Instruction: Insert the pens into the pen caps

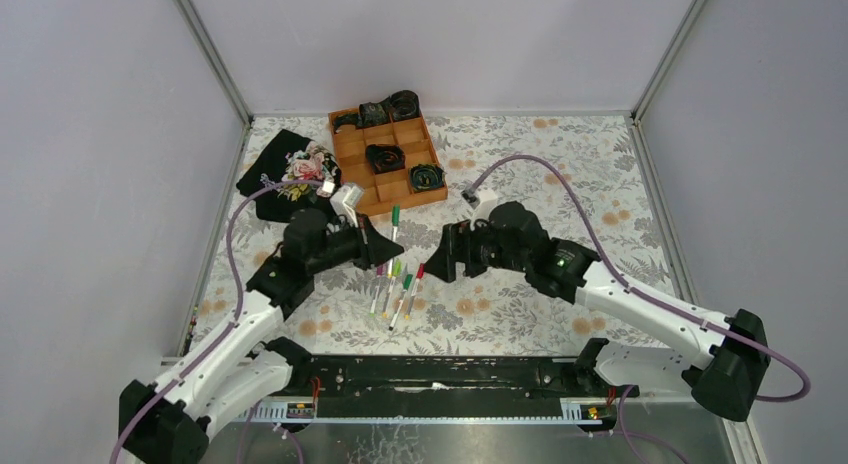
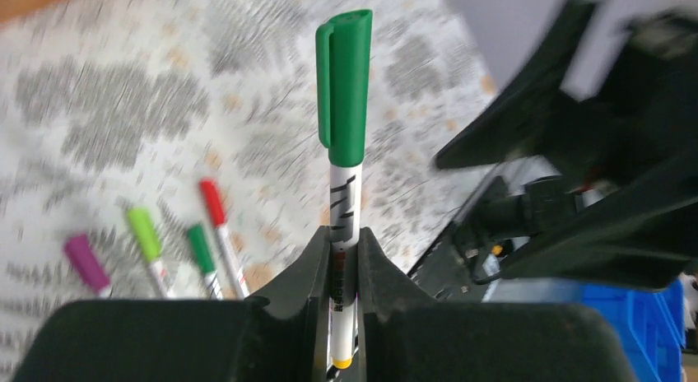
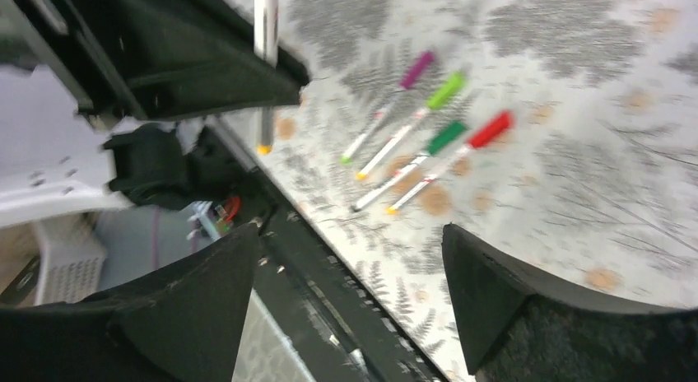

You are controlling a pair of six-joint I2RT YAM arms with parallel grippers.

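Left fingers (image 2: 317, 271) clamp the green-capped pen (image 2: 344, 180) — right fingers (image 3: 502, 295) spread wide nearby.

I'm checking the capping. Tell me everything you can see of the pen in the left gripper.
The pen is a thin white barrel with black print, plastic by the look. A dark green cap with a clip sits on its top end; the bottom end is yellow. The left gripper clamps it at mid-barrel, its fingers on either side, cap end sticking out. It is held off the table, apart from the four capped pens lying there; nothing else touches it.
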